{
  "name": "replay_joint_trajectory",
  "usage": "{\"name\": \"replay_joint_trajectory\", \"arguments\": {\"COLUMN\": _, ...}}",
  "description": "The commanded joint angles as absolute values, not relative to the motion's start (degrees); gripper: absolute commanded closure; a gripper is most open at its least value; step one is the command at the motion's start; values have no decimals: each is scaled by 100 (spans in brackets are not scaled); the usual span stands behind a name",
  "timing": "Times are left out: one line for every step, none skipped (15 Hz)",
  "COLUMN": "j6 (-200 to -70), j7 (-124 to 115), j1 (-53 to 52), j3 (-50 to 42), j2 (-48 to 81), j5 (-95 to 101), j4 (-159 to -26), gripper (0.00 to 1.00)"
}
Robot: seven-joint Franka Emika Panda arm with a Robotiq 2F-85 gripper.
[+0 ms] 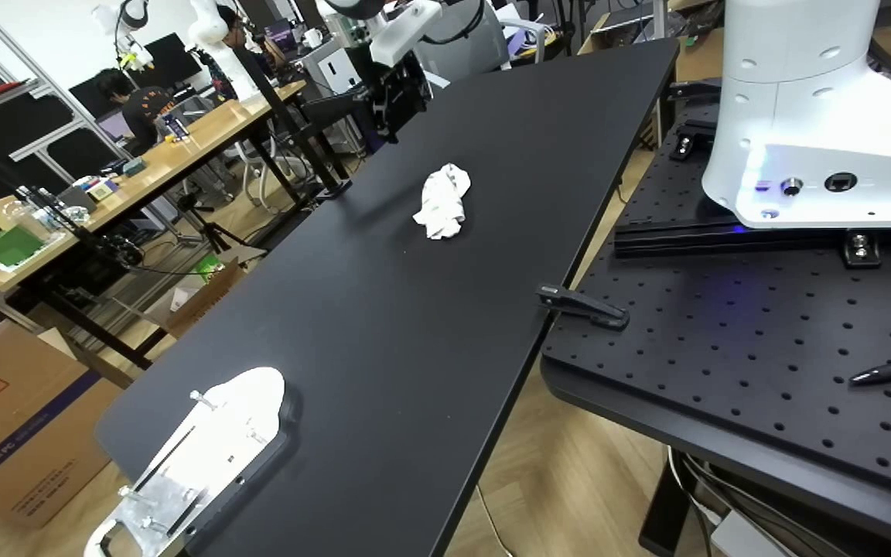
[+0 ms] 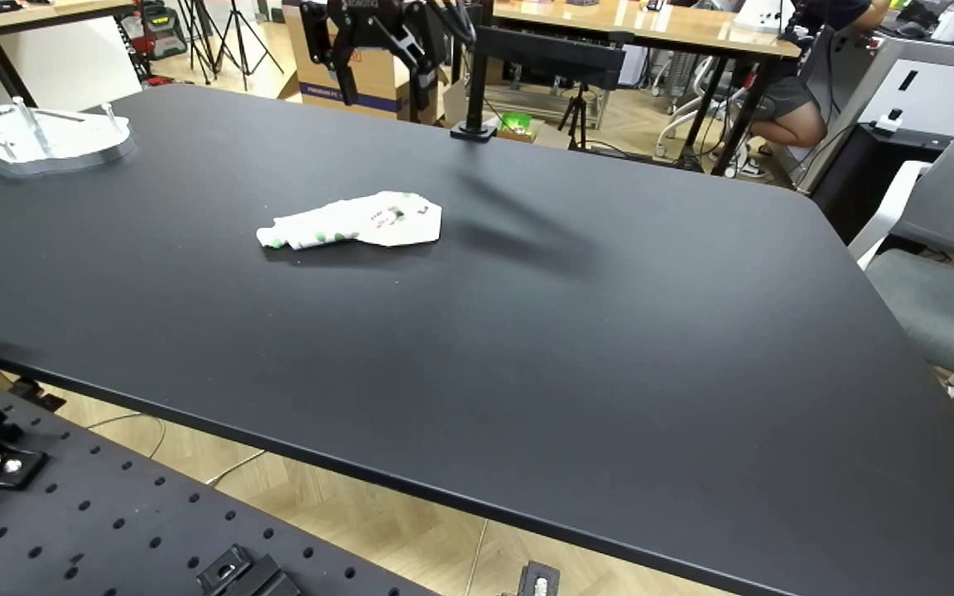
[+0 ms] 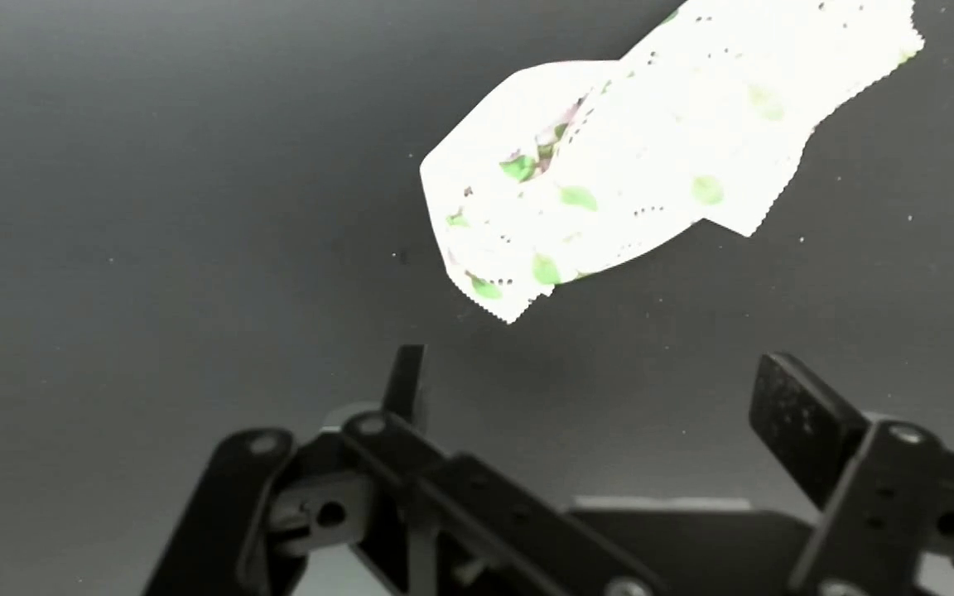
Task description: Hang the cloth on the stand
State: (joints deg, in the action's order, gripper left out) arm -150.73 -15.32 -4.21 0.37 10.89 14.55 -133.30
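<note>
A crumpled white cloth with green leaf prints lies on the black table, in both exterior views (image 1: pixel 443 203) (image 2: pixel 361 222) and in the wrist view (image 3: pixel 626 157). My gripper (image 3: pixel 593 356) is open, with nothing between its fingers. It hangs above the table, apart from the cloth; in the wrist view the cloth lies beyond the fingertips. The gripper also shows in both exterior views (image 1: pixel 399 116) (image 2: pixel 384 93). A black post with a side arm (image 2: pixel 547 54) rises from the table's far edge. I cannot tell for certain whether this post is the stand.
A white board with metal pegs (image 1: pixel 221 422) lies at one table end, also in an exterior view (image 2: pixel 46 136). A black perforated base table (image 1: pixel 724 333) holds the robot base (image 1: pixel 809 131). A grey chair (image 2: pixel 949 273) and a cardboard box (image 1: pixel 28 425) stand beside the table.
</note>
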Motion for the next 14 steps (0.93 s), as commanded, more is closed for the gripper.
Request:
{"name": "replay_joint_trajectory", "arguments": {"j6": -15394, "j7": -2529, "j1": -840, "j3": -130, "j2": 1378, "j5": 1885, "j4": -13398, "gripper": 0}}
{"name": "replay_joint_trajectory", "arguments": {"j6": -15431, "j7": -2697, "j1": -941, "j3": -139, "j2": 1443, "j5": 1865, "j4": -13432, "gripper": 0}}
{"name": "replay_joint_trajectory", "arguments": {"j6": -15471, "j7": -2851, "j1": -1061, "j3": -178, "j2": 1508, "j5": 1897, "j4": -13465, "gripper": 0}}
{"name": "replay_joint_trajectory", "arguments": {"j6": -15492, "j7": -3001, "j1": -1180, "j3": -230, "j2": 1562, "j5": 1933, "j4": -13484, "gripper": 0}}
{"name": "replay_joint_trajectory", "arguments": {"j6": -15537, "j7": -3155, "j1": -1296, "j3": -285, "j2": 1612, "j5": 1949, "j4": -13520, "gripper": 0}}
{"name": "replay_joint_trajectory", "arguments": {"j6": -15571, "j7": -3265, "j1": -1403, "j3": -321, "j2": 1655, "j5": 1952, "j4": -13562, "gripper": 0}}
{"name": "replay_joint_trajectory", "arguments": {"j6": -15613, "j7": -3311, "j1": -1482, "j3": -353, "j2": 1676, "j5": 1971, "j4": -13599, "gripper": 0}}
{"name": "replay_joint_trajectory", "arguments": {"j6": -15489, "j7": -2889, "j1": -1352, "j3": -255, "j2": 1691, "j5": 1743, "j4": -13489, "gripper": 0}}
{"name": "replay_joint_trajectory", "arguments": {"j6": -15534, "j7": -2951, "j1": -1425, "j3": -282, "j2": 1720, "j5": 1749, "j4": -13518, "gripper": 0}}
{"name": "replay_joint_trajectory", "arguments": {"j6": -15552, "j7": -2986, "j1": -1466, "j3": -296, "j2": 1742, "j5": 1749, "j4": -13528, "gripper": 0}}
{"name": "replay_joint_trajectory", "arguments": {"j6": -15558, "j7": -2994, "j1": -1484, "j3": -310, "j2": 1752, "j5": 1751, "j4": -13529, "gripper": 0}}
{"name": "replay_joint_trajectory", "arguments": {"j6": -15640, "j7": -3015, "j1": -1502, "j3": -350, "j2": 1750, "j5": 1803, "j4": -13539, "gripper": 0}}
{"name": "replay_joint_trajectory", "arguments": {"j6": -15684, "j7": -3131, "j1": -1564, "j3": -473, "j2": 1762, "j5": 1989, "j4": -13558, "gripper": 0}}
{"name": "replay_joint_trajectory", "arguments": {"j6": -15729, "j7": -3104, "j1": -1535, "j3": -481, "j2": 1771, "j5": 1960, "j4": -13589, "gripper": 0}}
